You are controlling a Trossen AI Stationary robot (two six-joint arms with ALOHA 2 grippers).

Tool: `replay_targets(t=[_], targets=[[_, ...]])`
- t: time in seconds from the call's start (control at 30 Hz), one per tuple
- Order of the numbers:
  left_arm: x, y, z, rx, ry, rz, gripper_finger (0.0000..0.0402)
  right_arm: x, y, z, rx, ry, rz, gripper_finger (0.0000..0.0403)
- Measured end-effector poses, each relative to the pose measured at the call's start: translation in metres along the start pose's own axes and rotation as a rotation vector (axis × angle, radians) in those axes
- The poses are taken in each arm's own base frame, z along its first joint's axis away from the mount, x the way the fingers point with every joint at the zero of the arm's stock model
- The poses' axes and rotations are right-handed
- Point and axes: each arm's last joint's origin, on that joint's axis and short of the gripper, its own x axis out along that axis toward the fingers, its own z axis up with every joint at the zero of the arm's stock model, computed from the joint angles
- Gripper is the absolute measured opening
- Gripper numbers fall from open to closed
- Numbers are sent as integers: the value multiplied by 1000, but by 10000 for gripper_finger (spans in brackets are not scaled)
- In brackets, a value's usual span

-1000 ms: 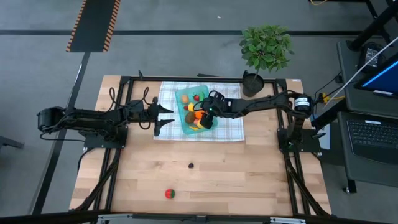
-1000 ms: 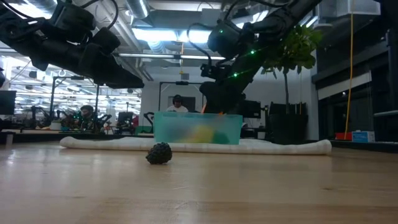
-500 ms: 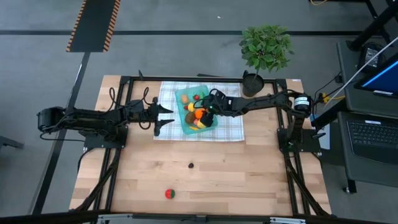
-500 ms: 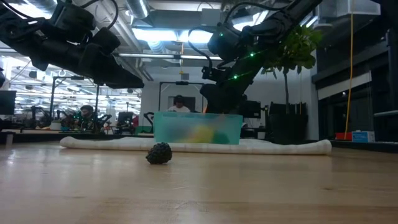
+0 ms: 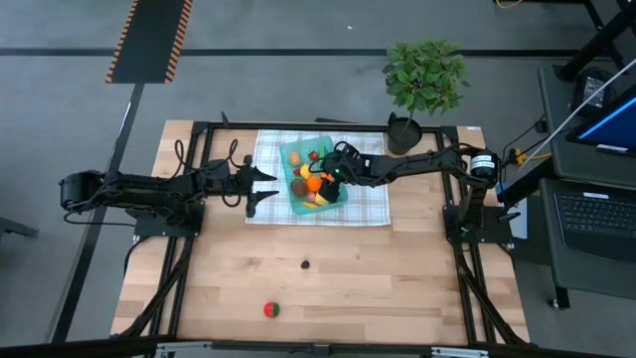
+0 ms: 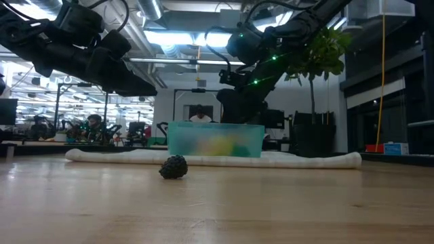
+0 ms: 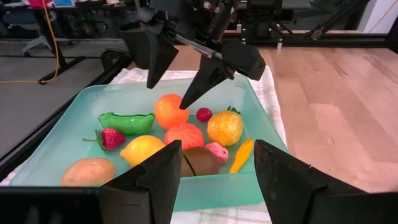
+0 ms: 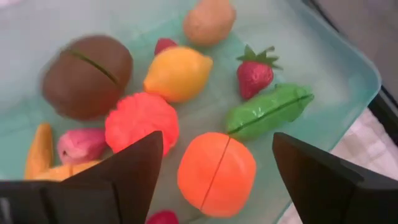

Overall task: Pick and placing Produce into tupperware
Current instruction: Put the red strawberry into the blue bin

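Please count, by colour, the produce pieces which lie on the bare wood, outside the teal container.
Dark: 1, the dark berry
Red: 1, the red fruit
Total: 2

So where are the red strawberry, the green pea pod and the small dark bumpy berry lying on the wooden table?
Red strawberry point(image 8: 255, 73): right wrist view, middle of its body.
Green pea pod point(image 8: 268, 110): right wrist view, middle of its length.
Small dark bumpy berry point(image 6: 173, 167): low view, its centre.

Bright even overhead light; blurred close-up right wrist view.
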Motion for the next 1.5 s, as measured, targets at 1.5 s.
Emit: replay_targets(t=[1.5], targets=[[-4, -20, 1, -1, -31, -556, 192, -60, 39, -76, -85, -769, 480, 307]])
